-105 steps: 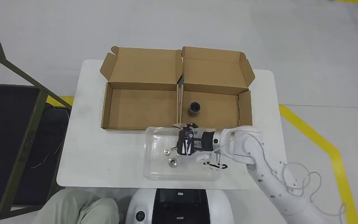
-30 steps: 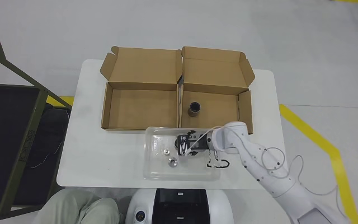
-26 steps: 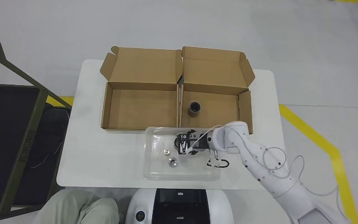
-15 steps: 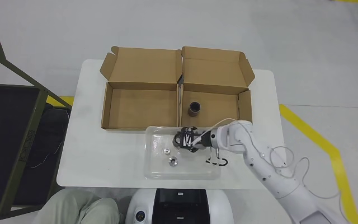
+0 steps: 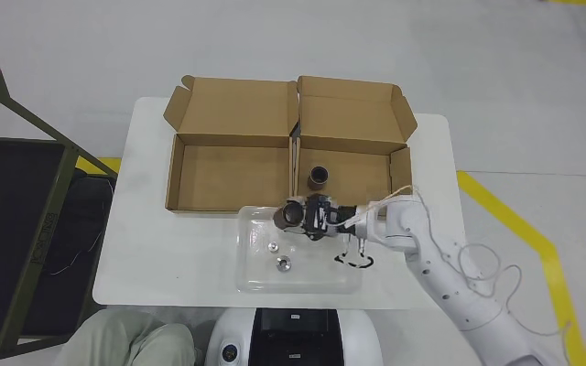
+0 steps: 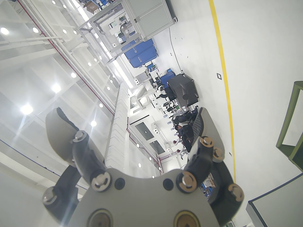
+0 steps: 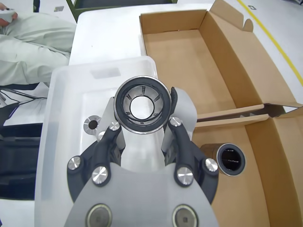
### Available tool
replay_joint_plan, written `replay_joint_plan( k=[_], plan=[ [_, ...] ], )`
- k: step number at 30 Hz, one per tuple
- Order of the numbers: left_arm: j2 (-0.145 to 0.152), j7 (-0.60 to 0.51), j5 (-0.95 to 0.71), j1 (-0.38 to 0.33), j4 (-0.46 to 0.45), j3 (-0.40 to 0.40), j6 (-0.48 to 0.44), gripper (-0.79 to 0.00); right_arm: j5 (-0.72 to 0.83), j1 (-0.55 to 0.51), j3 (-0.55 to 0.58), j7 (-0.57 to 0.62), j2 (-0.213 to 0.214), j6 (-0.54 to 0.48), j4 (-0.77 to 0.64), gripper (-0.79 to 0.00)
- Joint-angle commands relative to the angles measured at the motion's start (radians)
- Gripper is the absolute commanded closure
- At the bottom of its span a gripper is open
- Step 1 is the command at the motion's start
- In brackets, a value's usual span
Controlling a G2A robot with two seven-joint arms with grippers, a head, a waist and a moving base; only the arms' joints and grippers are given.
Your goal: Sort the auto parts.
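Top view shows a white tabletop on a grey floor with yellow lines. A left box and a right box of cardboard lie open side by side, with a clear tray in front of them. The right pincer is clenched on a dark metal sleeve above the tray's far edge. Since half a second ago the sleeve has come nearer to the boxes. The left pincer is released, holding nothing.

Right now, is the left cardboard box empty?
Empty: the left box has a bare floor; the one boxed sleeve lies in the right box.
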Motion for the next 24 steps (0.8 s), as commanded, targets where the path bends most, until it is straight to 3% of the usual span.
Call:
replay_joint_plan(
  k=[1, 14, 24],
  plan=[
    [0.0, 0.0, 0.0, 0.0, 0.0, 0.0, 0.0, -0.785, -0.001, -0.01, 0.016, -0.051, 0.003, 0.002, -0.013, 0.0],
    [0.0, 0.0, 0.0, 0.0, 0.0, 0.0, 0.0, -0.785, -0.109, -0.113, 0.149, -0.365, 0.025, 0.127, -0.136, 0.0],
    [0.0, 0.0, 0.0, 0.0, 0.0, 0.0, 0.0, -0.785, -0.129, -0.152, 0.247, -0.55, 0.04, 0.14, -0.239, 0.0]
  ],
)
